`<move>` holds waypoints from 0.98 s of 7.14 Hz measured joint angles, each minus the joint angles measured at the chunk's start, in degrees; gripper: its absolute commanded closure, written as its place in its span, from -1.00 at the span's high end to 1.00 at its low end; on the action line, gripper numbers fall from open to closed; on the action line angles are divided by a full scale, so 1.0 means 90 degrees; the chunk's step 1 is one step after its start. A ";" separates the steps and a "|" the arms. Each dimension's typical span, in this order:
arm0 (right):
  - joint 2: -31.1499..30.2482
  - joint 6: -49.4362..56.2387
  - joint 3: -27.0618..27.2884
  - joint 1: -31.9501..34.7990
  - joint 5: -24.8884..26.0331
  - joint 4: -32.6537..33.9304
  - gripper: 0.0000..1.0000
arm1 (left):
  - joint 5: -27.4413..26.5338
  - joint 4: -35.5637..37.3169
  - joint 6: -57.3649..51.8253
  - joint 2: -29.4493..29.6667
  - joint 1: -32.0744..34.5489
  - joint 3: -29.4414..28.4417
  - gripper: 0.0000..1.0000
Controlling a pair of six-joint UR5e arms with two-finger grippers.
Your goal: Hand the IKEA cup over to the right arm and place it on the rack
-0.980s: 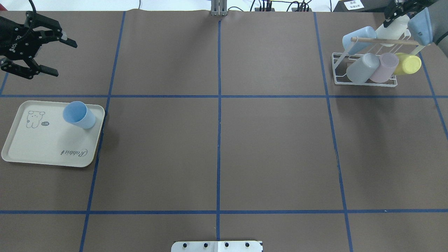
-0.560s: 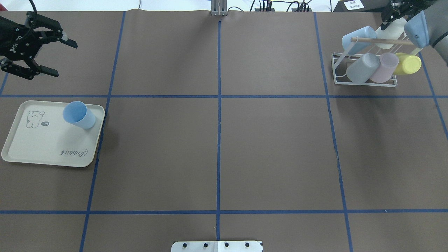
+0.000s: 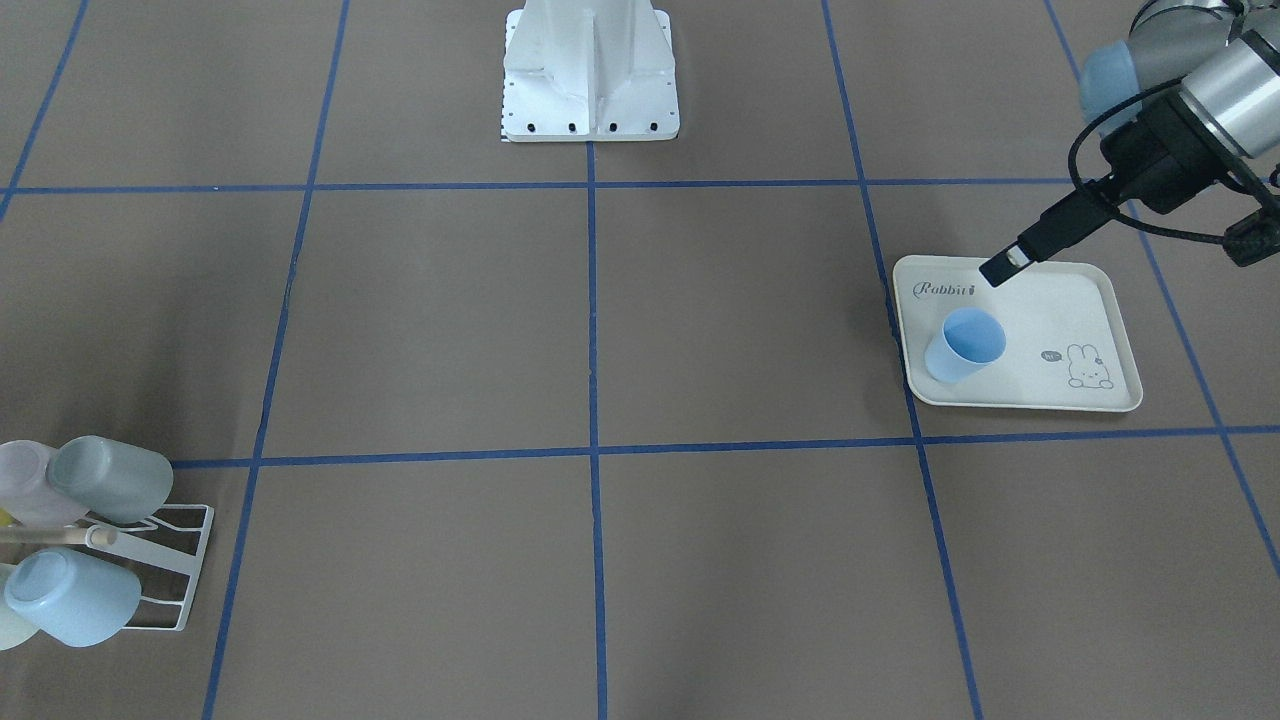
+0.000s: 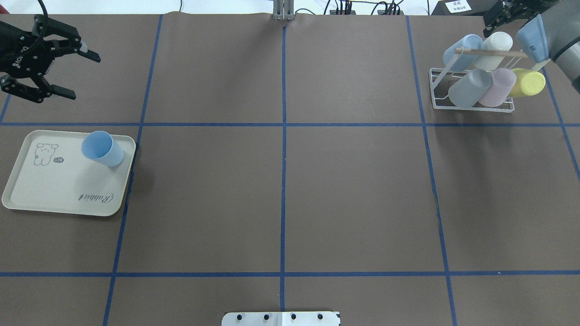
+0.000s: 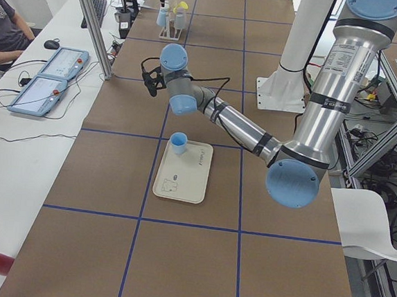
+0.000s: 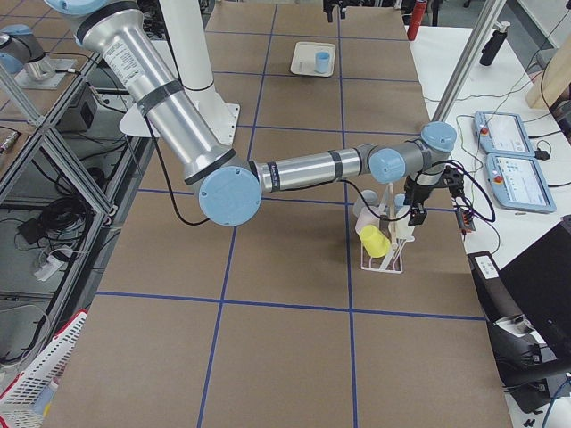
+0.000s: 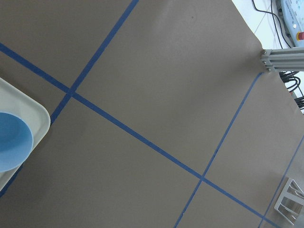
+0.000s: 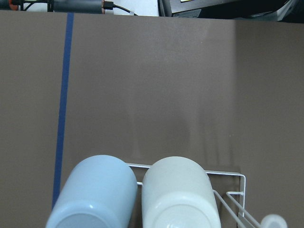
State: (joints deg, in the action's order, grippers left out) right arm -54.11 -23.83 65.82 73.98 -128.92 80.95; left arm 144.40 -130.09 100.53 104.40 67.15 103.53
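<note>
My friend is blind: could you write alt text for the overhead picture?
A blue cup sits on a cream tray at left, with the open left gripper beyond it; at far right, a white rack holds five pastel cups.

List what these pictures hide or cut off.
Right claw: overhead view, small at the top edge; open or shut unreadable.
Rack: front-facing view, cropped by the left edge.
Blue cup: left wrist view, cut by the left edge.
Left claw: front-facing view shows one finger only.
</note>
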 measured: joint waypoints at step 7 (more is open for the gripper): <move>0.0231 -0.0260 0.0851 0.0041 -0.0037 0.0054 0.99 | -0.0509 0.0003 -0.1387 -0.1084 -0.0142 0.0016 0.98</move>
State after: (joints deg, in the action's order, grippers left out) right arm -52.03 -26.18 73.48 74.35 -129.25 81.44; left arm 139.82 -130.07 88.05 94.64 65.87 103.68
